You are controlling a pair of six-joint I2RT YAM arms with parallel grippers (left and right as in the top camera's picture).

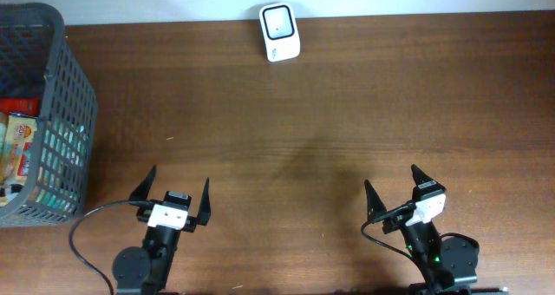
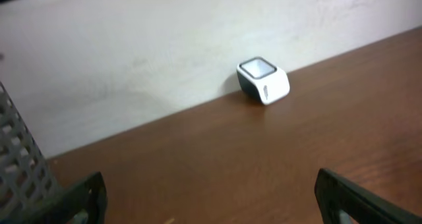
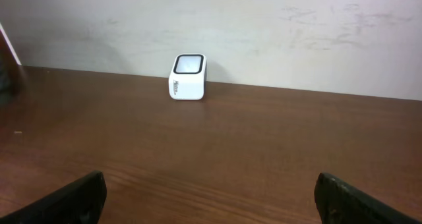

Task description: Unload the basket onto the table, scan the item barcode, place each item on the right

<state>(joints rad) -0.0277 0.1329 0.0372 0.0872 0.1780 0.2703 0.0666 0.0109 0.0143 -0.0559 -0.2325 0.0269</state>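
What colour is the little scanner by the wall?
The scanner is white with a black rim around its window, clearest in the right wrist view.

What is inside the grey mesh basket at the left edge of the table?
The basket holds several colourful packages, red, yellow and white. Its mesh wall and the picture's edge cover most of them, so their number and any barcode cannot be seen.

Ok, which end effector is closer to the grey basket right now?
Left. The left end effector sits open beside the near corner of the basket; the right end effector, also open, is far across the table from it.
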